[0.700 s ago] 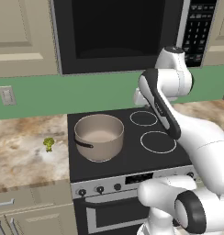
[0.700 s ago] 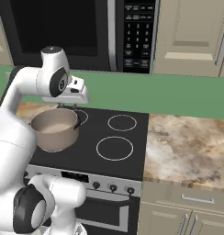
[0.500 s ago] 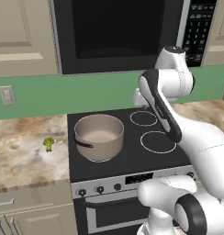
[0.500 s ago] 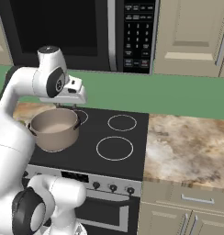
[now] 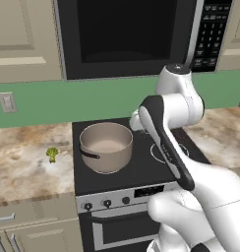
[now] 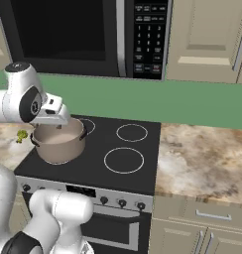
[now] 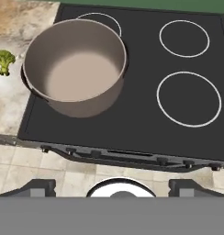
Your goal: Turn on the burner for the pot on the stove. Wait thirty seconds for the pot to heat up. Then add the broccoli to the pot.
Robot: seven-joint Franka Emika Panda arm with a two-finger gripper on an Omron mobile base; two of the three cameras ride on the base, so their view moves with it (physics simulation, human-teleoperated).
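Hand point(image 7: 112, 184) is open and empty, high above the stove point(image 7: 146, 128); the pot point(image 7: 75, 64) stands on the stove's front left, broccoli point(image 7: 4, 60) on the bench point(image 7: 8, 105) beside it.

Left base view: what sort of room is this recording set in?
A rendered home kitchen, by the look of it: a black glass-top stove with a beige pot on it, a microwave mounted above, and cream cabinets over a marbled counter.

The microwave point(image 6: 83, 37) keypad point(image 6: 149, 37) bears markings, but only the digits are legible.
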